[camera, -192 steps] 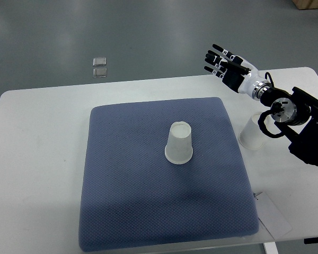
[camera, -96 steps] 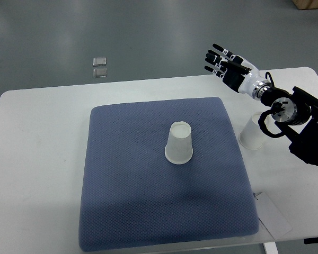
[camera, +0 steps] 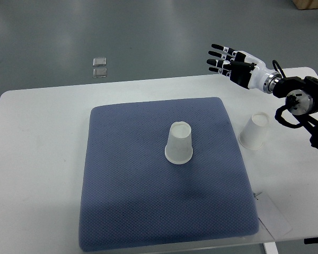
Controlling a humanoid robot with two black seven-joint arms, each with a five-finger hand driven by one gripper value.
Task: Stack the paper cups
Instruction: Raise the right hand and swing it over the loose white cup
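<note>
We see a white bench [camera: 42,159] carrying a blue quilted mat [camera: 127,211] that covers most of its middle. On the mat, near its centre, one paper cup [camera: 178,143] stands upside down, its narrow base upward and its wide rim resting on the fabric. A second paper cup [camera: 254,131] stands inverted too, off the mat on the bare bench just beside the mat's right edge, tilted a little. The two cups are well apart from each other.

Our right hand [camera: 234,63] comes in from the right edge and hovers above the far right corner of the bench, beyond the mat's back edge. Its fingers [camera: 218,54] are spread and stretched out toward the left, holding nothing and touching neither cup. The second cup lies nearer to us than the hand, below the wrist and forearm in the picture.

A white sheet of paper [camera: 273,214] lies at the mat's near right corner. On the grey floor beyond the bench, two small square plates [camera: 99,67] sit one behind the other.
</note>
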